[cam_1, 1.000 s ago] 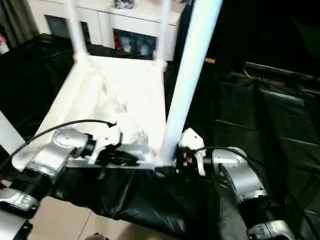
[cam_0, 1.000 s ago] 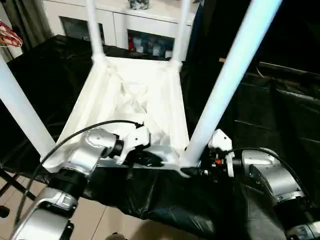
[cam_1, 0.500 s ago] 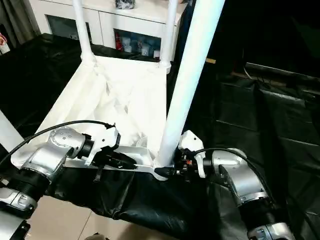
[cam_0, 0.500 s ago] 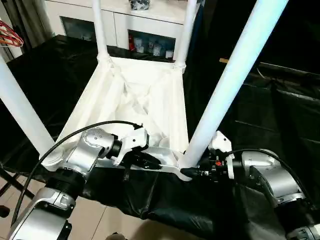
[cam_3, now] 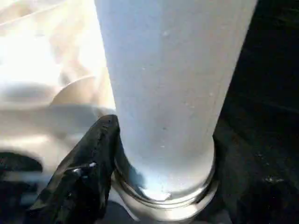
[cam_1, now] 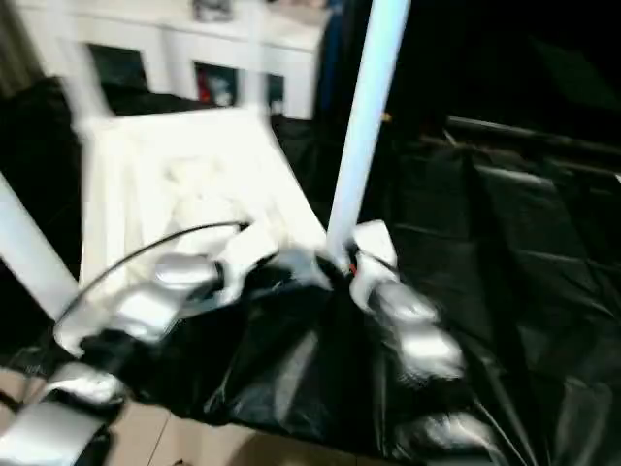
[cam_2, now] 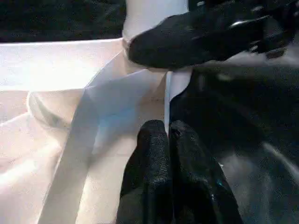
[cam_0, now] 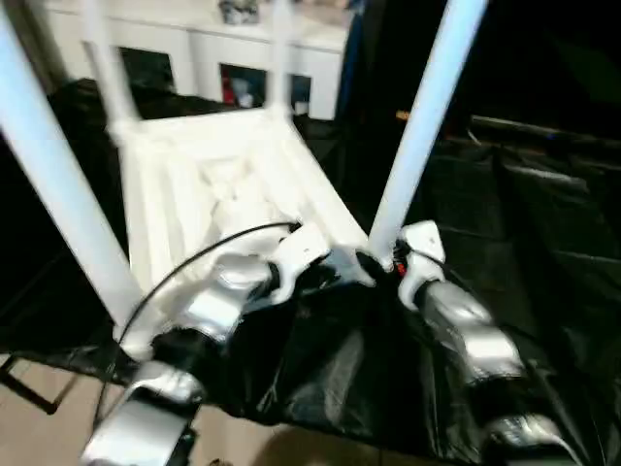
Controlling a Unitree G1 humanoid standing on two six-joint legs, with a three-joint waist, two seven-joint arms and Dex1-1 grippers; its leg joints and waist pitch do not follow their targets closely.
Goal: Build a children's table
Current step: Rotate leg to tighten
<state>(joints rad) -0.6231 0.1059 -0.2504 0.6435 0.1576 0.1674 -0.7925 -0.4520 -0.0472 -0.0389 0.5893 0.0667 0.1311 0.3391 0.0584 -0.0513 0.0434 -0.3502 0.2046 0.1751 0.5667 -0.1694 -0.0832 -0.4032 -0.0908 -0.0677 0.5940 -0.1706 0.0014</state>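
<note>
The children's table (cam_0: 209,170) lies upside down on a black sheet, its ribbed white underside up and its legs standing upright. My left gripper (cam_2: 166,130) is shut on the table's near rim close to the near right corner. My right gripper (cam_0: 385,262) is closed around the base of the near right leg (cam_0: 419,126), just above its socket. One black finger (cam_3: 88,163) lies against the leg's collar, and the other is hidden behind the leg. The near left leg (cam_0: 58,184) rises at the left.
A white cabinet with glass doors (cam_0: 194,58) stands behind the table. The black sheet (cam_0: 543,214) spreads out to the right and hangs over the near edge. Bare floor (cam_0: 49,427) shows at the near left.
The whole picture has swung and blurred, so the camera has moved. Both grippers stay at the table's near right corner, the right one still at the leg's base.
</note>
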